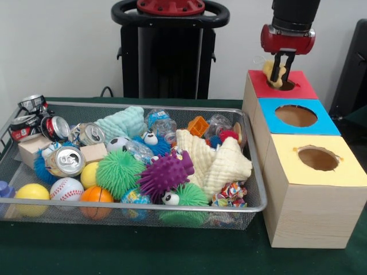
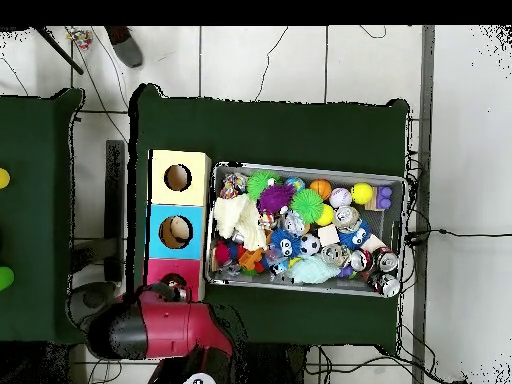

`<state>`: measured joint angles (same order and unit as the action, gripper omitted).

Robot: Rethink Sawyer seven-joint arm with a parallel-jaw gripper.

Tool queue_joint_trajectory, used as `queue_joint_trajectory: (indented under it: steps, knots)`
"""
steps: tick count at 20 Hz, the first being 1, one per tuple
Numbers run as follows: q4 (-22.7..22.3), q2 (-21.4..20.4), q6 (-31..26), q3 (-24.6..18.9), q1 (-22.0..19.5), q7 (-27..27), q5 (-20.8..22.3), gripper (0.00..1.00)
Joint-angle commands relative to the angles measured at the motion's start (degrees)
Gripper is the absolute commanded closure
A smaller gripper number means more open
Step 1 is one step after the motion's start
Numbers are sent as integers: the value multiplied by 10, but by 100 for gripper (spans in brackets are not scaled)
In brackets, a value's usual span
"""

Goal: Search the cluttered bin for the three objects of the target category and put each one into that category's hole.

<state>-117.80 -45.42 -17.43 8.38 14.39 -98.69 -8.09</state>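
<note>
On the green surface [image 1: 143, 252] the bin [image 1: 114, 209] brims with clutter: nearest a yellow ball [image 1: 32, 192], a baseball [image 1: 66, 188], spiky purple toy [image 1: 164, 173], cream cloths [image 1: 221, 163]; cans [image 1: 56, 128] farther back. Beside it stand yellow-topped [image 1: 316, 197], blue-topped [image 1: 295, 116] and red-topped [image 1: 281, 84] boxes. Over the red hole, the claw [image 1: 279, 77] pinches a yellowish object [image 1: 270, 73].

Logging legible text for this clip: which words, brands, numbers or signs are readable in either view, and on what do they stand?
None can be read.
Drink cans at the end of the bin: the red and black cans carry printing, too blurred to make out.
Silver can: its top and part of its printed side show, no text legible.
Crushed plastic bottle: a label patch, unreadable.
Red-topped, blue-topped and yellow-topped boxes: no lettering visible.
Overhead view: everything too small.
</note>
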Motion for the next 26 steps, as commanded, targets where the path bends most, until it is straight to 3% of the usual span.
queue_joint_trajectory:
  steps: [1,10,15,26]
  knots:
    - [50,28,-11,-10,21,-147,-41,100]
    - [69,49,-11,15,44,-146,-51,100]
    - [64,39,-22,12,36,-139,-58,100]
    - [17,-4,-27,-42,-52,-75,-42,100]
